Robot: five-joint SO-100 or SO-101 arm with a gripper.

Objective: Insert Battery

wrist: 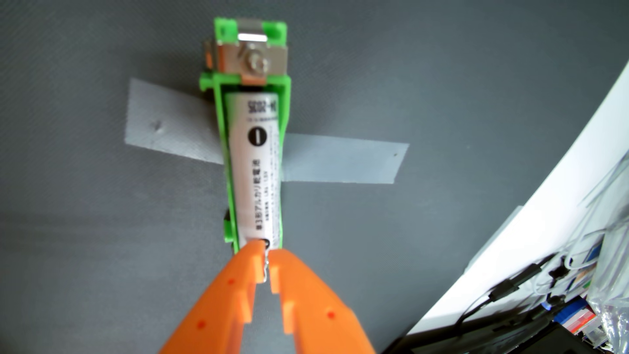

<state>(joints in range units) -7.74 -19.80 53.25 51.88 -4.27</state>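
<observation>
Battery (256, 163) lies seated in green holder (252, 102), centre frame. Orange pincer (266, 253), nearly closed, grasps nothing, tips at battery's near end. Insertion appears complete; next, retract clear.

White battery (255, 163) with black print is seated lengthwise in green holder (252, 85), which is taped to grey mat.

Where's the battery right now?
In the wrist view the battery lies lengthwise in the green holder at centre, taped to the grey mat, with the orange hand at its near end.
</observation>
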